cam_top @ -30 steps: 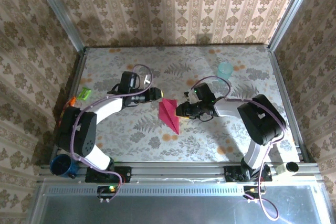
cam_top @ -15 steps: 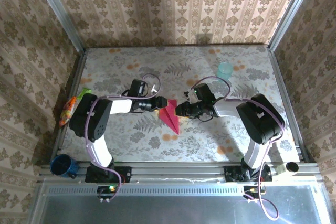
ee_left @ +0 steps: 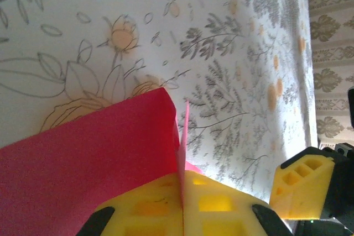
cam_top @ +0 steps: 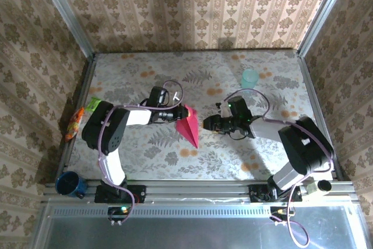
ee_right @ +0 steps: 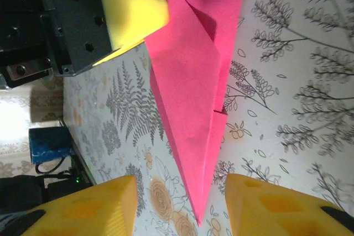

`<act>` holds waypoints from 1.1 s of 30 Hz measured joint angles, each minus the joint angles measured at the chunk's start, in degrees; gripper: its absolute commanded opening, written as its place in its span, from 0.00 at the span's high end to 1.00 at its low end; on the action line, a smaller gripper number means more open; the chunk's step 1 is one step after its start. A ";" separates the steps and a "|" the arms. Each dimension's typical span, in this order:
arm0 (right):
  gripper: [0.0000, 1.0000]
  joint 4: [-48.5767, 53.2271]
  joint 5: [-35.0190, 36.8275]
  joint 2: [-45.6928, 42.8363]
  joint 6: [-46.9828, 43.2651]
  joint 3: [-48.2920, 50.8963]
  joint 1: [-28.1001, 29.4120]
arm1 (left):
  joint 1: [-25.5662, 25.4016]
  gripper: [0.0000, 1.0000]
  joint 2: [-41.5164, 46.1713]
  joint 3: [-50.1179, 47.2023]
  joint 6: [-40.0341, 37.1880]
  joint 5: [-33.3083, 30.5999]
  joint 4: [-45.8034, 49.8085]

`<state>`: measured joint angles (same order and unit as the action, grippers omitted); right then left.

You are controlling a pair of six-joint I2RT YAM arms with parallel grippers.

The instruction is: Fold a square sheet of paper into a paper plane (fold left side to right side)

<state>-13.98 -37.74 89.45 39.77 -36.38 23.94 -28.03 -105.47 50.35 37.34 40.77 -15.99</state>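
Left gripper (ee_left: 181, 203) has now pinched the paper plane (cam_top: 188, 125); right gripper (cam_top: 208, 123) retreated.

A robot test booth, not a home: wallpaper walls (cam_top: 192, 10) at 12 o'clock, metal post (cam_top: 63, 10) at 10, flowered tablecloth (cam_top: 134, 68), arms (cam_top: 111, 138) bolted to a rail (cam_top: 192, 188) at 6.

The left gripper (ee_left: 181, 179) has its two yellow fingers pressed tight together, pinching a thin edge of the pink-red paper plane (ee_left: 94, 164). More of the paper spreads out left of the fingers. Ahead of them is the flowery table (ee_left: 232, 70). Off to their right sits the right gripper (ee_left: 303, 185), apart from the paper.
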 measured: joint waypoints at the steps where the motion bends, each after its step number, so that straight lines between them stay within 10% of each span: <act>1: 0.40 -0.52 0.00 -1.57 0.61 0.98 -0.63 | 0.09 0.96 1.16 -0.02 0.00 0.02 0.04; 7: 0.00 -2.40 0.31 -12.61 3.65 3.80 -2.45 | 1.14 0.97 13.31 -0.02 -0.07 0.63 -1.51; 24: 0.08 -19.63 -5.27 -18.25 10.97 5.60 -1.11 | -0.87 1.00 22.51 1.01 5.84 8.61 -18.18; 33: 0.32 -27.19 -9.20 -13.40 13.68 1.18 0.22 | -2.64 1.00 22.43 3.48 8.59 10.73 -21.44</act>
<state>-41.17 -46.94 76.05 53.45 -35.20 24.16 -30.68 -83.05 53.82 45.93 51.51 -37.43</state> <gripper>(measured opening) 0.724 0.050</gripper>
